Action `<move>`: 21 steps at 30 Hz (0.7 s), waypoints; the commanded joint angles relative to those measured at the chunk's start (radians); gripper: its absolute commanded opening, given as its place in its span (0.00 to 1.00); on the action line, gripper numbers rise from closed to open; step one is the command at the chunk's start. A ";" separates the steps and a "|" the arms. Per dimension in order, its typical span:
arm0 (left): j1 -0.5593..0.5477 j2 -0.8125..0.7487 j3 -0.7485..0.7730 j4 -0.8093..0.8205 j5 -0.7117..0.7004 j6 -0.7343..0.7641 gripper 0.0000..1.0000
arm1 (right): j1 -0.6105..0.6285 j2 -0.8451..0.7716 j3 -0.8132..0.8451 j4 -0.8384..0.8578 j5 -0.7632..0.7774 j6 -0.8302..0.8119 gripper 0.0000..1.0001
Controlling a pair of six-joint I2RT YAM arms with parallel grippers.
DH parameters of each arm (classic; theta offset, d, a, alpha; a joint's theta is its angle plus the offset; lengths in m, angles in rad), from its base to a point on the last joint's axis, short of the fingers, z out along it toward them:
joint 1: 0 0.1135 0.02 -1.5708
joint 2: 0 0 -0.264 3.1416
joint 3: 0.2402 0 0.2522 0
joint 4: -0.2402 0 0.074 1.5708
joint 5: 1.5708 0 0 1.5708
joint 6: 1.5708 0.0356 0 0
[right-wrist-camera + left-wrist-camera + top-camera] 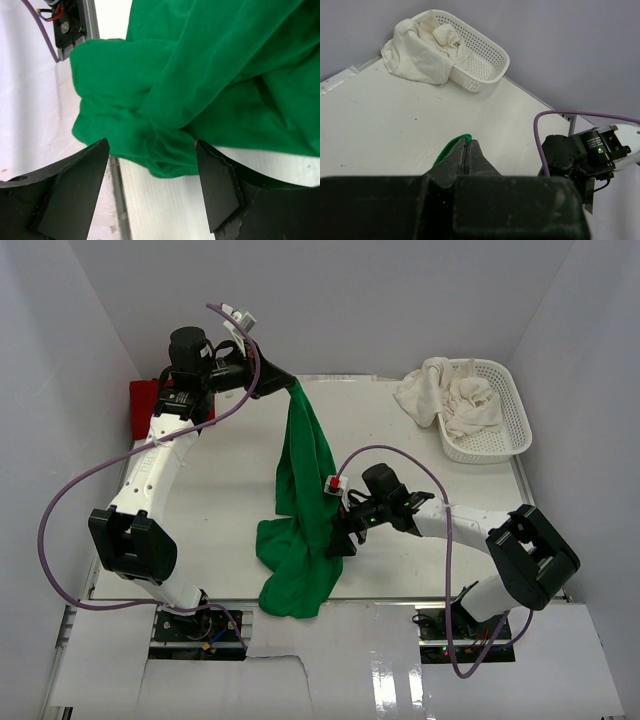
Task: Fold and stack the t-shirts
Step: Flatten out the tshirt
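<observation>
Green t-shirt [300, 490] hangs pinched in left claw [292, 386].

light: bright, even, diffuse | shadows: soft, faint | focus: mostly sharp | wrist views: wide-angle

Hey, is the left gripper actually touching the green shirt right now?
Touching. In the left wrist view the left gripper is shut on the edge of the green shirt, which pokes out between its fingers.
</observation>
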 commanded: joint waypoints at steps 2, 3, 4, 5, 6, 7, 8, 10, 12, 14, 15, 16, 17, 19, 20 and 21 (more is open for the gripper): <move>0.006 -0.031 0.008 0.013 0.019 0.002 0.00 | 0.004 0.068 0.079 0.067 -0.026 -0.085 0.75; 0.008 -0.033 0.008 0.013 0.019 0.002 0.00 | 0.004 0.083 0.089 0.067 -0.029 -0.091 0.75; 0.008 -0.034 0.008 0.010 0.021 0.002 0.00 | 0.006 0.105 0.093 0.073 -0.029 -0.095 0.75; 0.009 -0.036 0.009 0.012 0.022 0.002 0.00 | 0.004 0.114 0.099 0.093 -0.029 -0.099 0.75; 0.009 -0.037 0.006 0.007 0.022 0.002 0.00 | 0.004 0.123 0.107 0.100 -0.026 -0.102 0.75; 0.008 -0.040 0.005 0.009 0.022 0.004 0.00 | 0.003 0.142 0.110 0.108 -0.024 -0.108 0.75; 0.009 -0.040 0.003 0.009 0.022 0.002 0.00 | 0.003 0.149 0.116 0.117 -0.024 -0.111 0.75; 0.009 -0.042 0.003 0.006 0.022 0.005 0.00 | 0.000 0.191 0.147 0.107 -0.033 -0.113 0.71; 0.011 -0.042 0.006 0.001 0.019 0.008 0.00 | 0.000 0.220 0.193 0.044 -0.056 -0.127 0.43; 0.014 -0.040 0.012 -0.005 0.013 0.012 0.00 | -0.002 0.248 0.216 0.001 -0.059 -0.125 0.22; 0.018 -0.039 0.015 -0.019 -0.008 0.015 0.00 | -0.005 0.245 0.218 -0.019 -0.055 -0.125 0.08; 0.023 -0.039 0.019 -0.030 -0.024 0.021 0.00 | -0.010 0.235 0.204 -0.019 -0.047 -0.119 0.08; 0.027 -0.039 0.026 -0.039 -0.045 0.021 0.00 | -0.014 0.203 0.193 -0.019 -0.035 -0.113 0.08; 0.050 -0.039 0.028 -0.074 -0.123 0.024 0.00 | -0.040 0.154 0.172 -0.022 -0.009 -0.092 0.08; 0.060 -0.042 0.025 -0.079 -0.153 0.021 0.00 | -0.049 0.145 0.158 -0.027 -0.007 -0.085 0.08; 0.083 -0.050 0.011 -0.080 -0.194 0.009 0.00 | -0.065 0.131 0.158 -0.039 0.010 -0.082 0.08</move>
